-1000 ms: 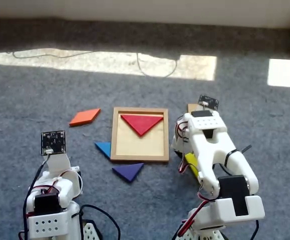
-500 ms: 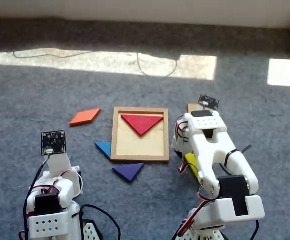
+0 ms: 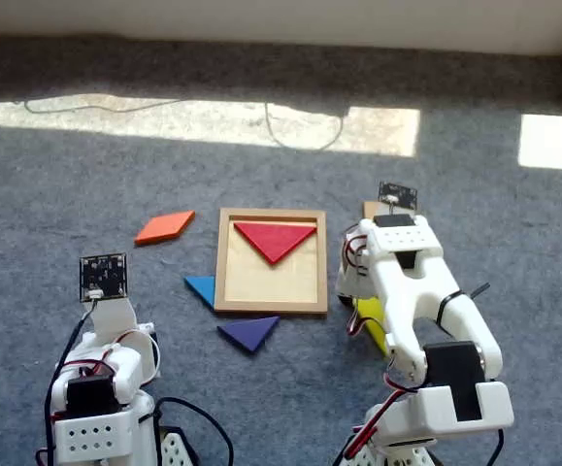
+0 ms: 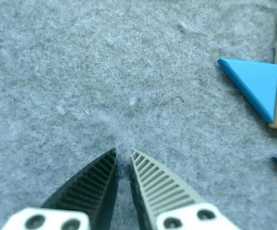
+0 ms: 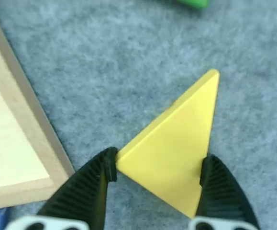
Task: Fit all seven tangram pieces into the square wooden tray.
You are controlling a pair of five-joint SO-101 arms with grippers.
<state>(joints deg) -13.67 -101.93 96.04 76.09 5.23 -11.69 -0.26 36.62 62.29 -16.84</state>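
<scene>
Nothing readable here: no words, numbers or signs come through on any piece or surface. The left board [image 3: 103, 277], at nine o'clock from the tray [image 3: 271, 309], shows pale specks, too small to make out. Same story for the right board [image 3: 398, 196] at two o'clock.

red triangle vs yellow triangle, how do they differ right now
The red triangle lies inside the tray, its long edge along the far rim; the yellow triangle lies outside the tray on the carpet. The red triangle sits away from both arms, while the yellow triangle is right at the right gripper. Both are flat triangles lying face up.
</scene>
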